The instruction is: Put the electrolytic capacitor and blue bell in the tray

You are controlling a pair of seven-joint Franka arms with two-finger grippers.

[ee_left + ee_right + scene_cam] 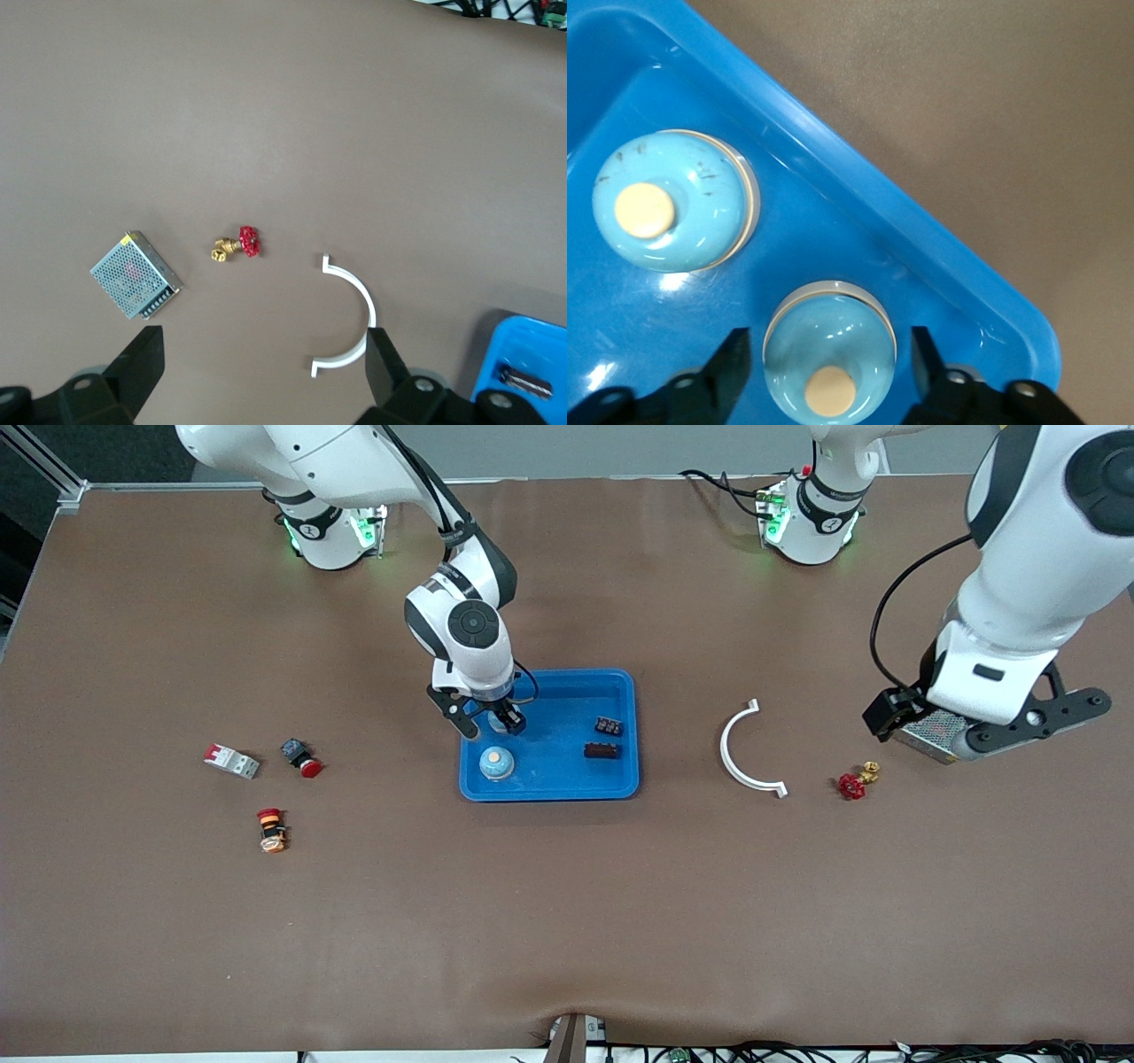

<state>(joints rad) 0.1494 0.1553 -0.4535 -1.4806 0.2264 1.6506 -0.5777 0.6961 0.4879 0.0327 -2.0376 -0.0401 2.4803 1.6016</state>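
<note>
The blue tray point(620, 691) lies mid-table. A light blue bell point(496, 763) stands in it at the end toward the right arm; it also shows in the right wrist view point(669, 199). A second blue bell point(829, 361) stands beside it, next to the tray's rim point(859, 212). My right gripper point(492, 722) is open around this second bell, with a gap on each side point(829, 376). A dark cylinder that looks like the capacitor point(601, 751) lies in the tray. My left gripper point(983, 735) is open and empty above the table point(263, 372).
A dark terminal block point(608, 726) lies in the tray. A white arc point(744, 748), a red valve point(855, 779) and a metal power supply point(135, 274) lie toward the left arm's end. A breaker point(232, 761) and two red buttons point(301, 757) point(272, 830) lie toward the right arm's end.
</note>
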